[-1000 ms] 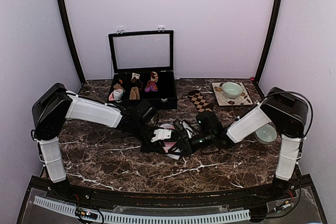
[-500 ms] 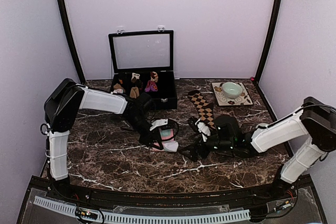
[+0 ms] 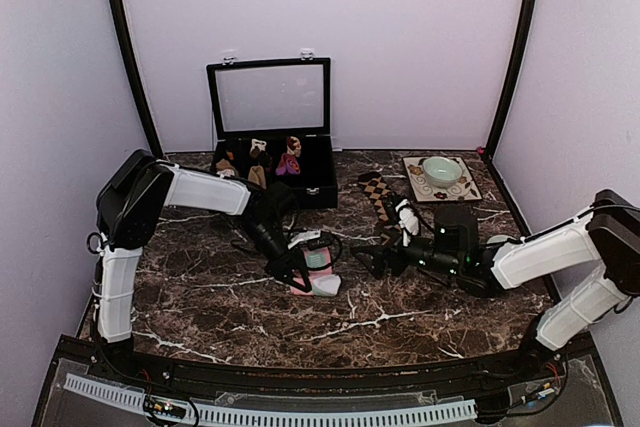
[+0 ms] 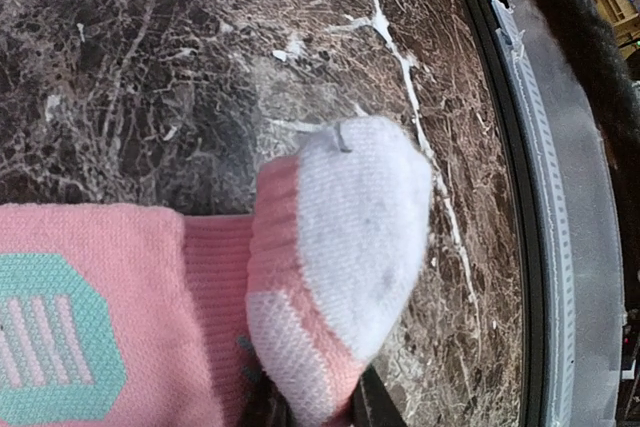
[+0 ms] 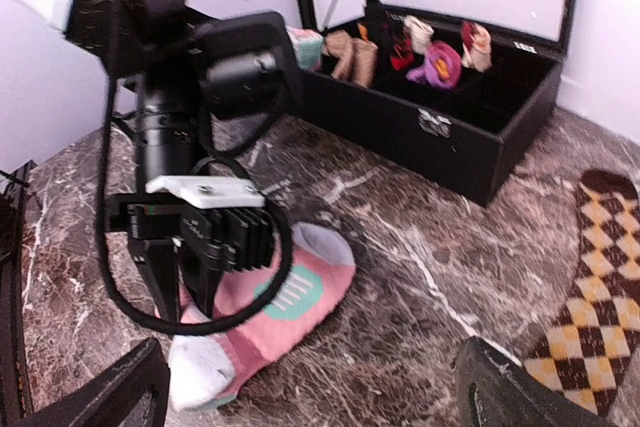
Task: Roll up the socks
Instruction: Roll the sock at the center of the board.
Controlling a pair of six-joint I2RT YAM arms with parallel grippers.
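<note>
On a dark marble worktop veined with white, two robot arms reach inward from the near edge. Just left of the middle, closest to the viewer, lies the pink sock. It rests flat on the stone, showing a mint-green patch with white stripes and a white tip. The left claw points down onto the sock's near end, its jaws narrow and pinching the fabric. In the left wrist view, the two dark fingertips close on the white end of the pink sock, which is doubled over the ribbed pink part. To the right, apart from that sock and touching nothing, the right claw hangs low above the stone with its jaws spread wide and holding nothing. Its own camera shows one black finger at each lower corner, and between them the left claw stands over the pink sock. Farther back, right of centre, the brown diamond-check sock lies stretched flat on the worktop, well clear of the left claw only. Behind it, against the back wall, a black case stands with its clear lid raised, and small sock bundles sit in its compartments. At the far right corner, a pale green bowl sits on a patterned tile.
</note>
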